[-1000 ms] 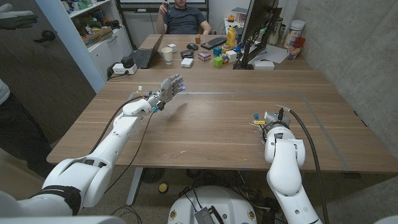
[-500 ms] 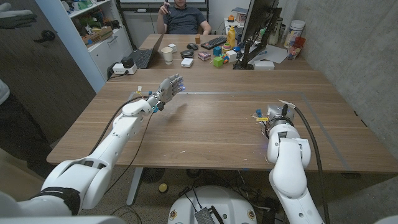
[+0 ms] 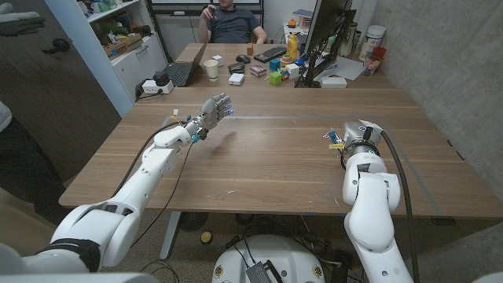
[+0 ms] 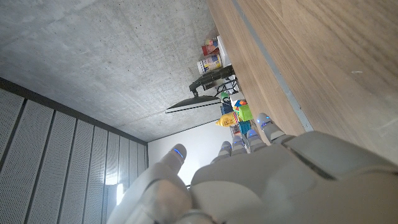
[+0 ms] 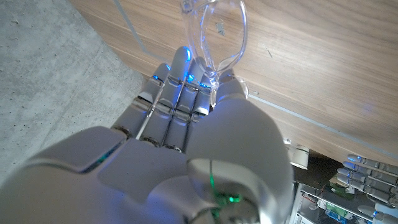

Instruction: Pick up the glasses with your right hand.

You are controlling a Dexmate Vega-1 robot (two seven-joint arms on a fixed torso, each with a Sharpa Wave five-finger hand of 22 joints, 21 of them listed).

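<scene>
One pair of clear glasses (image 5: 214, 37) sits pinched in my right robot hand (image 5: 186, 118), above the table (image 3: 267, 157) on its right side. Grasp step looks done; now I just keep lifting. My left robot hand (image 3: 214, 109) hangs with fingers spread, holding nothing.

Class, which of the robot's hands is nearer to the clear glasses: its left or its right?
Right. The right hand holds the glasses at its fingertips. The left hand hangs open above the table, far across on the other side.
</scene>
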